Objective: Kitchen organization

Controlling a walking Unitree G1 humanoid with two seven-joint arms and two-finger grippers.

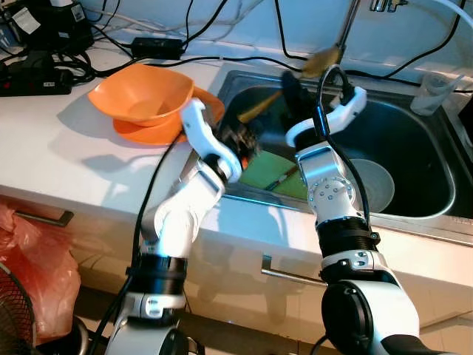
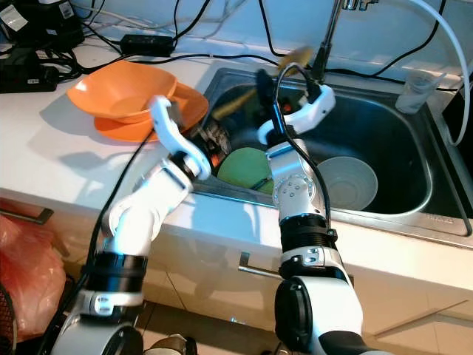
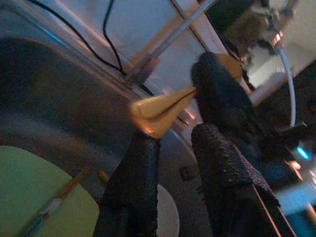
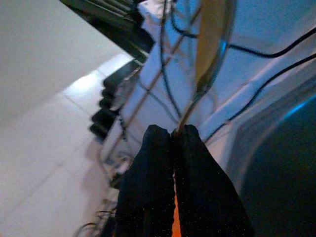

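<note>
One white countertop (image 1: 66,140) carries one stainless steel sink basin (image 1: 414,159) set into it. On the counter to the sink's left, two orange plastic dishes: one deep orange bowl (image 1: 140,92) stacked on one flat orange plate (image 1: 148,132). Behind them, a cluster of black power strips and cables (image 1: 44,55) against the wall. In the basin: one round lime-green plate (image 2: 244,168) with one brown-handled utensil lying across it, and beside it one pale grey bowl (image 2: 347,181). One clear plastic cup (image 1: 436,92) stands on the sink's far right rim. One red plastic bag (image 1: 33,266) hangs below the counter at left. Two grippers, both over the sink. Right gripper (image 4: 171,133) is raised near the faucet pipe, its two black fingers pressed together on the thin handle of one yellow-tan long-handled spoon (image 1: 322,59), whose head sits up by the faucet. Left gripper (image 3: 170,136) reaches over the sink's near-left edge, its two fingers parted; a tan pointed piece (image 3: 160,108) shows just past the fingertips in the left wrist view; contact cannot be told.
</note>
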